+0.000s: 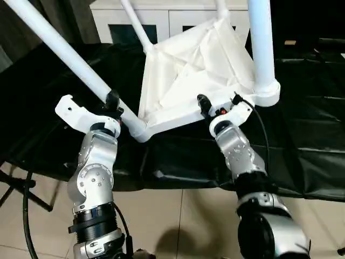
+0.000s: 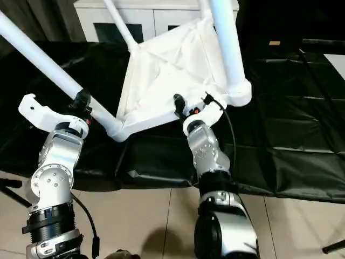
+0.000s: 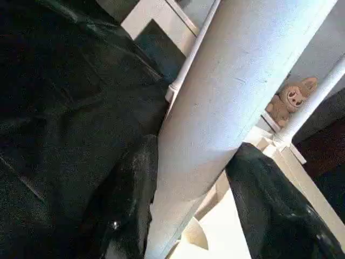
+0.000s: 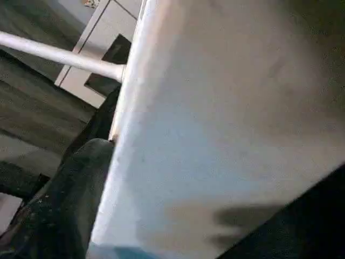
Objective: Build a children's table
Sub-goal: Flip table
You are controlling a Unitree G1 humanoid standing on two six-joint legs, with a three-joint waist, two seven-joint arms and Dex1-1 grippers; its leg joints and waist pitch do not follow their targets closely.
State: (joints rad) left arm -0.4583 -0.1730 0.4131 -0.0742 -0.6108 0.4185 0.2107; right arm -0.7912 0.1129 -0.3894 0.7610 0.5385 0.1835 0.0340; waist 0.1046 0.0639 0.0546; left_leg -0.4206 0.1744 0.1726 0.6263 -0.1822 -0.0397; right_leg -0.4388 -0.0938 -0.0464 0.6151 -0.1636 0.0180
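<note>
The white table top [image 1: 194,70] lies underside up and tilted on the black-covered table [image 1: 307,129], with legs standing in its corner sockets. One long leg [image 1: 64,51] slants up to the left from the near-left socket [image 1: 137,129]. My left gripper [image 1: 113,101] is shut on that leg just above the socket, with a black finger [image 3: 129,199] on each side of it. Another leg [image 1: 262,43] rises from the near-right socket [image 1: 267,91]. My right gripper [image 1: 205,105] is shut on the top's near rim, one finger [image 4: 70,199] against the white plastic.
A white cabinet [image 1: 161,19] with glass doors stands behind the black table. Two more legs [image 1: 135,24] rise at the back of the top. A plush toy [image 3: 288,100] sits in the background. A dark stand and cable [image 1: 21,189] are on the tiled floor at the left.
</note>
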